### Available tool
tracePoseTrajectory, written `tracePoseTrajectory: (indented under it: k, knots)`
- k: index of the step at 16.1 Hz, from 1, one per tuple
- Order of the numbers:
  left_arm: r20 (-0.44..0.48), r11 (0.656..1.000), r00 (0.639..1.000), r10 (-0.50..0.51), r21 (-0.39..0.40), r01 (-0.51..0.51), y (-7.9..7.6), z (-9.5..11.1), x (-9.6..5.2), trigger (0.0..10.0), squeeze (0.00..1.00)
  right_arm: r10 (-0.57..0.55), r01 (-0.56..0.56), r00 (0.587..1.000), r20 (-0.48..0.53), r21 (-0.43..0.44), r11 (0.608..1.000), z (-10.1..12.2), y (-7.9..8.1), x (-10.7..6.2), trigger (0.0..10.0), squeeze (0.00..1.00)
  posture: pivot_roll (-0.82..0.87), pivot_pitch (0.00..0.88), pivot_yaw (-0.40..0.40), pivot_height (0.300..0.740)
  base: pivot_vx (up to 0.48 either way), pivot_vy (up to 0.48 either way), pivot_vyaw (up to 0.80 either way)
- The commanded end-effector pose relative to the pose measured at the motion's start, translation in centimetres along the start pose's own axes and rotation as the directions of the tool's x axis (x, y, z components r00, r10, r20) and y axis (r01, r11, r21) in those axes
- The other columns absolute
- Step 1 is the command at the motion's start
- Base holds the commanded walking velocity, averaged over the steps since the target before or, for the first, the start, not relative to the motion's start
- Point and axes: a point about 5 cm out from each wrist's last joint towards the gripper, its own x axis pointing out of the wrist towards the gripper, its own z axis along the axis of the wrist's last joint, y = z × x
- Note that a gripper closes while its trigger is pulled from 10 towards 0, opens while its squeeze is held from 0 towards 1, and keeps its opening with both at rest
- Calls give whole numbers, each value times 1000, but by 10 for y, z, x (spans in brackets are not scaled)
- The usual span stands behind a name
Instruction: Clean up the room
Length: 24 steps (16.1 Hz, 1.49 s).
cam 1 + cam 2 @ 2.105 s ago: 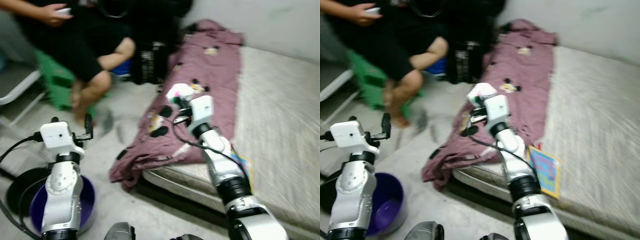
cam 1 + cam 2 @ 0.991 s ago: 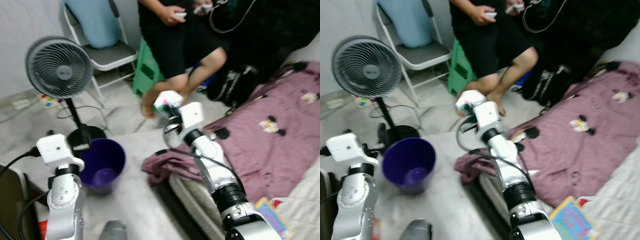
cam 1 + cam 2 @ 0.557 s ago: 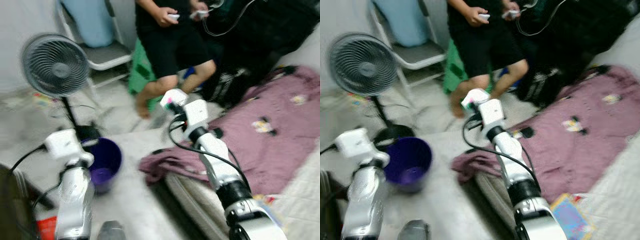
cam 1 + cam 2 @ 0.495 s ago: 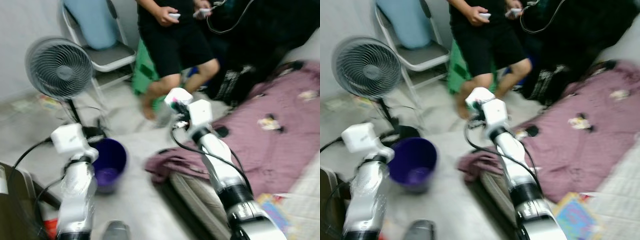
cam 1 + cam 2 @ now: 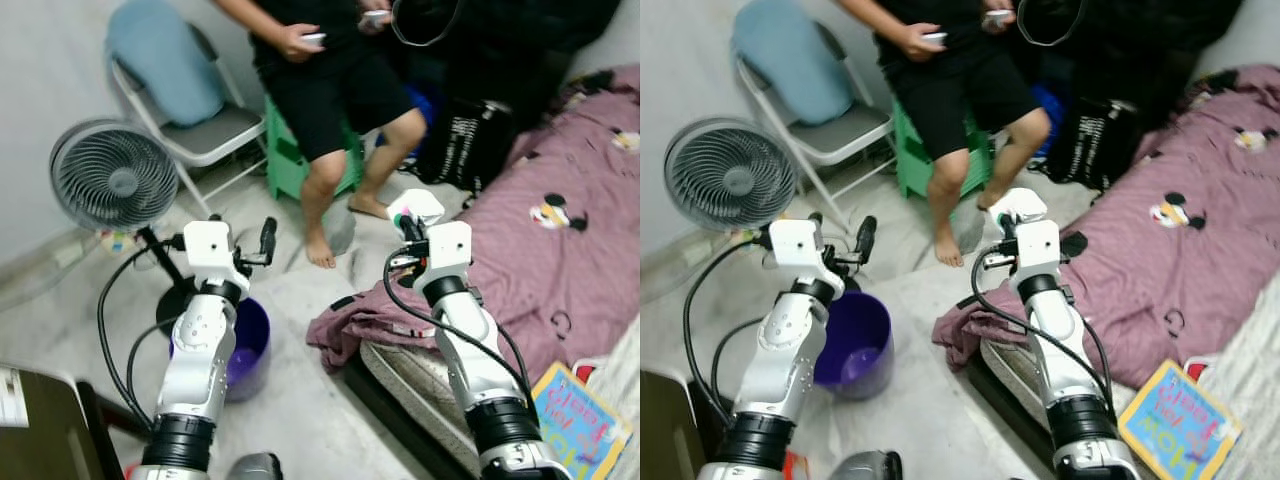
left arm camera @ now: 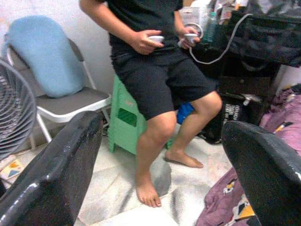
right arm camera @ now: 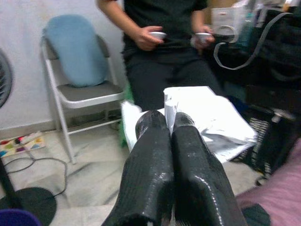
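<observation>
My right gripper point(image 5: 411, 214) is shut on a crumpled white wrapper point(image 7: 212, 114) with green and pink print, held up over the floor just off the bed's corner. In the right wrist view its two black fingers point(image 7: 151, 155) press together with the wrapper sticking out past them. A purple bucket point(image 5: 856, 343) stands on the floor to the left. My left gripper point(image 6: 162, 141) is open and empty, raised above the bucket's far rim and pointing at the seated person. One of its fingers point(image 5: 267, 239) juts out beside the wrist box.
A person point(image 5: 340, 80) sits on a green stool point(image 5: 290, 165) straight ahead, feet on the floor. A standing fan point(image 5: 112, 185) and a folding chair point(image 5: 205, 125) are on the left. A purple blanket point(image 5: 560, 250) hangs off the mattress; a book point(image 5: 583, 420) lies at its edge.
The camera has shifted and steadied. My left arm has shifted, its gripper still at about the same height. My right gripper still holds the wrapper.
</observation>
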Motion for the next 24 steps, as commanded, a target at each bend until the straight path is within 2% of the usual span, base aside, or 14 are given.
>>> tracePoseTrajectory:
  k: [1,3,6,11,19,24]
  knots:
    - [-6,1000,1000,18,18,-18,7,0,-4,10000,0,41,-41,999,9,5,999,3,10,2,10000,0,-23,0,81,740,0,0,794]
    - [-35,998,998,52,42,-51,20,-7,-22,10000,0,70,-70,998,-3,25,997,3,20,4,10000,0,34,0,54,740,0,0,794]
    - [-38,994,994,98,53,-96,28,-9,-32,10000,0,91,-91,996,-4,13,996,4,25,10,10000,0,53,0,27,740,0,0,796]
    - [-23,993,994,111,39,-110,24,-6,-25,10000,0,127,-127,992,-2,6,992,7,25,11,10000,0,40,9,13,740,0,0,800]
    - [-31,994,994,103,40,-102,21,-6,-21,10000,0,123,-123,992,-2,-21,992,8,21,11,10000,0,20,24,18,740,0,0,665]
    - [-24,993,993,114,36,-113,22,-4,-22,10000,0,133,-133,991,-3,-24,991,9,23,12,10000,0,29,36,10,740,0,0,800]
